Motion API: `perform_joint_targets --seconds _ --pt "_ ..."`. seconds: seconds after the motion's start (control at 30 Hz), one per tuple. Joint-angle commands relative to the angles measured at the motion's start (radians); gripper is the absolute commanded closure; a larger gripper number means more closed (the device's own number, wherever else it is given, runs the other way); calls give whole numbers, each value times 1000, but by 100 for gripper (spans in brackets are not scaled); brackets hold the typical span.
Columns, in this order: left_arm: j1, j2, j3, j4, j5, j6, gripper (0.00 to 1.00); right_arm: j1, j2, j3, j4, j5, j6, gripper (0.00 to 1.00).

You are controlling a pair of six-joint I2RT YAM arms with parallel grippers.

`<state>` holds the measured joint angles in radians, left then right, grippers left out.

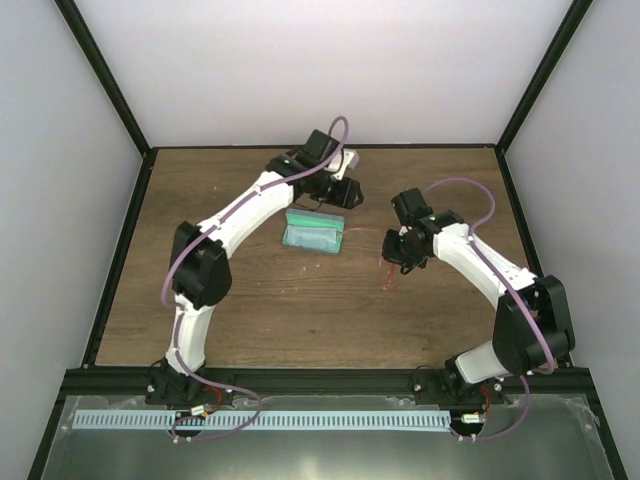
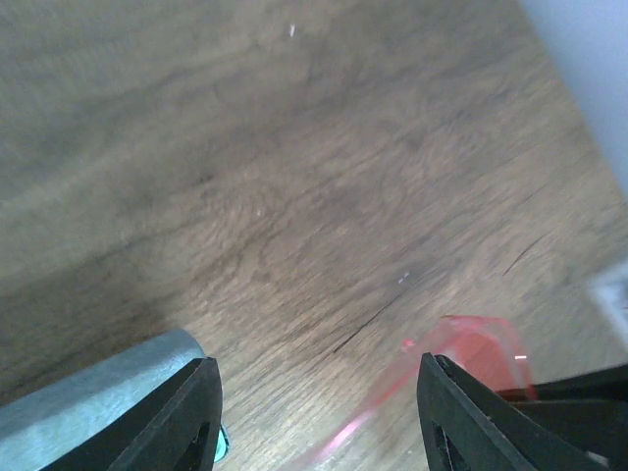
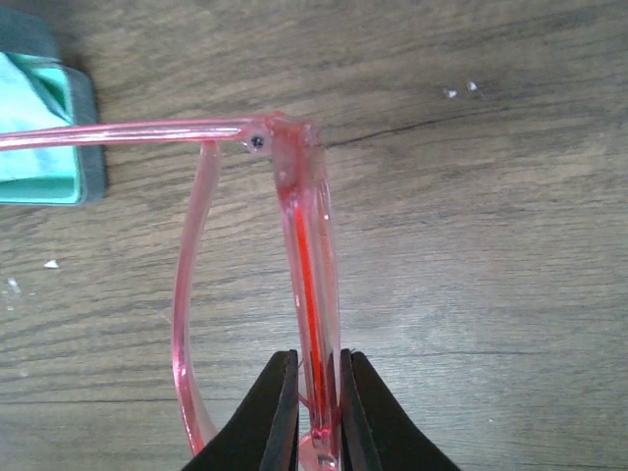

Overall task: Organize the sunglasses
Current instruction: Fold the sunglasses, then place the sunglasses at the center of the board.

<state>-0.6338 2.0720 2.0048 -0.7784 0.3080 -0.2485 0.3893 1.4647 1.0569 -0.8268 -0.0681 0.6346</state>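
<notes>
Though elbow-bent, right pincer (image 3: 316, 361) around sunglasses (image 3: 304, 206).

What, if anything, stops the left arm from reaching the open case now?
Probably nothing, so yes. The left gripper hangs open right beside the case, with nothing seen between them. The right gripper holds the sunglasses farther to the right.
</notes>
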Motion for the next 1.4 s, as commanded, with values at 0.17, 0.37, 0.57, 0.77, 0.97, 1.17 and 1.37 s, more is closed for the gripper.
perform_joint_targets --seconds 0.17,0.37,0.57,0.77,0.97,1.17,1.37 --pt "-88 89 -62 0 0 51 44 -3 -57 73 9 -5 -35 99" --pt "-164 50 -142 1 10 6 44 -3 -20 118 -3 3 -44 99" --pt "-225 25 -183 -4 29 -21 44 -3 11 142 23 -36 -39 99" --pt "-227 19 -175 -20 4 -34 44 -3 15 124 34 -57 -42 99" --pt "-158 -72 -318 16 -50 -58 44 -4 35 16 125 -199 -75 99" --pt "-111 -161 -436 14 -69 -35 44 -10 55 -177 361 -411 -95 99" --pt "-109 -181 -477 28 -56 -47 44 -9 97 -233 413 -418 -104 96"
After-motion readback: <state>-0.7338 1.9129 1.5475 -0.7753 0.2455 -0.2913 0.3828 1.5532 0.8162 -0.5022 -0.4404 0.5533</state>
